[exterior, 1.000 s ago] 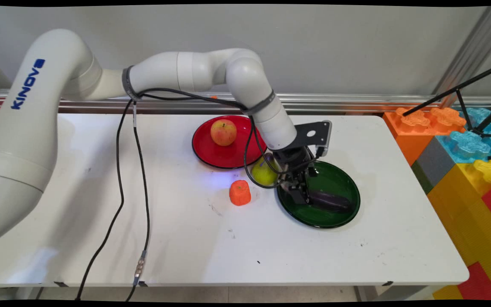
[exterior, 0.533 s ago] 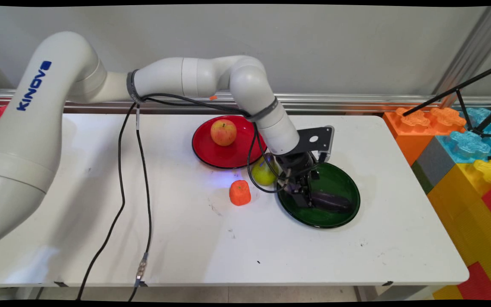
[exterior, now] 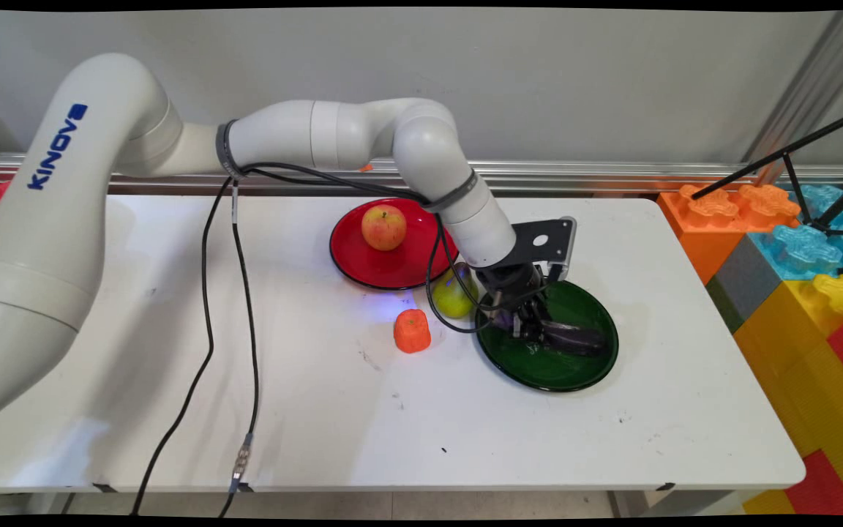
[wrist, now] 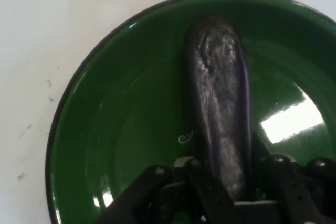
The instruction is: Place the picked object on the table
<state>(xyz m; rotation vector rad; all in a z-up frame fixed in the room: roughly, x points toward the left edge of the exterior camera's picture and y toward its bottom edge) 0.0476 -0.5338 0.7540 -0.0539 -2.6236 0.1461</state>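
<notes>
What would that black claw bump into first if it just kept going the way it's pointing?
Most likely the dark purple eggplant, already between the gripper fingers, with the green plate right beneath it.

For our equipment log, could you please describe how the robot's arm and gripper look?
The arm is glossy white with rounded joints, blue KINOVA lettering and grey bands. Black cables hang from it. A black bracket sits at the wrist above the black two-finger gripper.
</notes>
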